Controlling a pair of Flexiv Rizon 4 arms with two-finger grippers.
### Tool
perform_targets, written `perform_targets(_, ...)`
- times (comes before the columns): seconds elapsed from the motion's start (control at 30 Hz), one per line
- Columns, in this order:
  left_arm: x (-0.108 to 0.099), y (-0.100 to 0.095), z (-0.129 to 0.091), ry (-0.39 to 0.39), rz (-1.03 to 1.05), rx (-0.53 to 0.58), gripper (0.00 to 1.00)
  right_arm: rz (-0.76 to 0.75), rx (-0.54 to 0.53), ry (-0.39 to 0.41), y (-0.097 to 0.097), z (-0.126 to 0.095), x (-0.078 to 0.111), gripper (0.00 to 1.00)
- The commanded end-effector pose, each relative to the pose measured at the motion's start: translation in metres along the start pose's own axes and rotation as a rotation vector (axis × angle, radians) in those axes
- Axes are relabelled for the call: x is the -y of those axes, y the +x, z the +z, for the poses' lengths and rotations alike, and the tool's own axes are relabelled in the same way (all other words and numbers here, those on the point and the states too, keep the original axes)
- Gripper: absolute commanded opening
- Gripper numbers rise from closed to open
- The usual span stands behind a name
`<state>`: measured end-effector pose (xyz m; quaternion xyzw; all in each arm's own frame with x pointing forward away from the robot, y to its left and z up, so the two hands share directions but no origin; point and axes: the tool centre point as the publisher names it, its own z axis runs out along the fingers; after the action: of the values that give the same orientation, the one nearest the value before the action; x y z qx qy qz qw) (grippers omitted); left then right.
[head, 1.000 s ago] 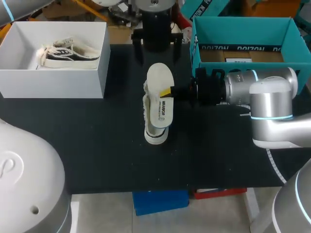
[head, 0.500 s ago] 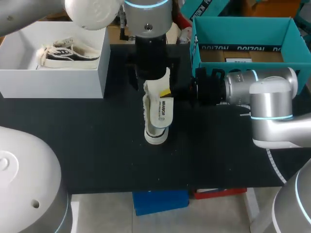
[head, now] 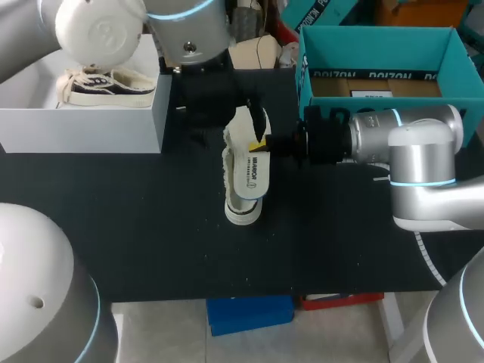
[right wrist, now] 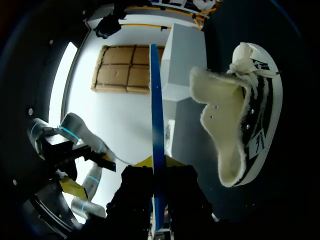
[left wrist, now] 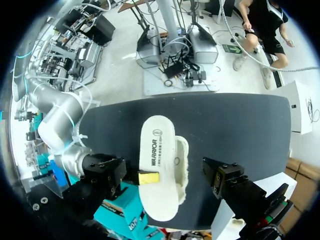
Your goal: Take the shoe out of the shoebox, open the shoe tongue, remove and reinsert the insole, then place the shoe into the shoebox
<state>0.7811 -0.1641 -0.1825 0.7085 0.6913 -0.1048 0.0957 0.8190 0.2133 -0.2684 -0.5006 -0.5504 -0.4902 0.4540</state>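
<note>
Pinching the insole point(head: 255, 170) tight, the right gripper point(head: 261, 143) must next slide it back inside the shoe point(right wrist: 245, 115); the left gripper point(head: 225, 117) hangs open, empty.

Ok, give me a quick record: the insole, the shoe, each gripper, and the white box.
insole: out of the shoe, held above it
shoe: lying on the table, outside the white box
right gripper: shut on the insole
left gripper: open, over the insole, holding nothing
white box: holds a second shoe
</note>
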Motion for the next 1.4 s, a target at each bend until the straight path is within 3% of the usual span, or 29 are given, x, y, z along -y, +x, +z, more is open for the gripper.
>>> perform_targets(0.03, -0.008, 0.034, -0.003, 0.101, -0.042, 0.702, 1.0, 0.0, 0.002, -0.002, 0.0, 0.0, 0.0, 0.0)
perform_targets(0.13, -0.011, 0.042, -0.003, 0.149, -0.048, 0.813, 1.0, 0.0, 0.002, -0.002, 0.0, 0.0, 0.0, 0.0)
perform_targets(0.8, -0.011, 0.042, -0.003, 0.149, -0.048, 0.813, 1.0, 0.0, 0.002, -0.002, 0.0, 0.0, 0.0, 0.0)
perform_targets(0.93, -0.009, 0.041, 0.011, 0.13, -0.029, 0.963, 1.0, 0.0, 0.002, -0.002, 0.0, 0.0, 0.0, 0.0)
perform_targets(1.17, -0.011, 0.048, 0.022, 0.035, 0.019, 1.079, 1.0, 0.0, 0.002, -0.002, 0.0, 0.0, 0.0, 0.0)
perform_targets(1.4, -0.019, 0.052, 0.03, -0.005, 0.045, 1.177, 1.0, 0.0, 0.002, -0.002, 0.0, 0.0, 0.0, 0.0)
